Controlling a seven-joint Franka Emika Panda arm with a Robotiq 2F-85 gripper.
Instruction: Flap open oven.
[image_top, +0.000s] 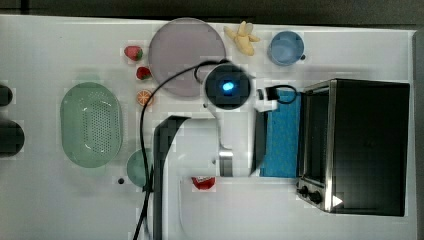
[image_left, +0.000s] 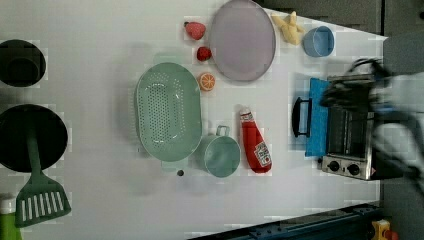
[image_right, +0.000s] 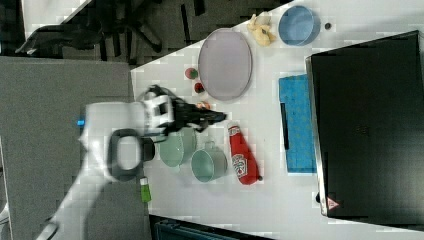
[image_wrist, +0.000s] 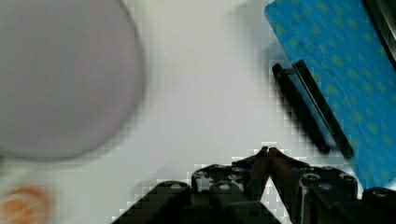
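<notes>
The oven (image_top: 367, 147) sits at the top view's right end of the white table (image_top: 60, 200), its blue glass door (image_top: 281, 135) flapped down flat toward the middle, black handle (image_wrist: 310, 109) at the far edge. The gripper (image_wrist: 267, 151) hangs above the table beside that handle, near the grey plate (image_wrist: 60, 79), touching nothing; its fingertips meet, so the claw is closed and empty. A ketchup bottle (image_left: 256, 142) lies just beyond the door.
</notes>
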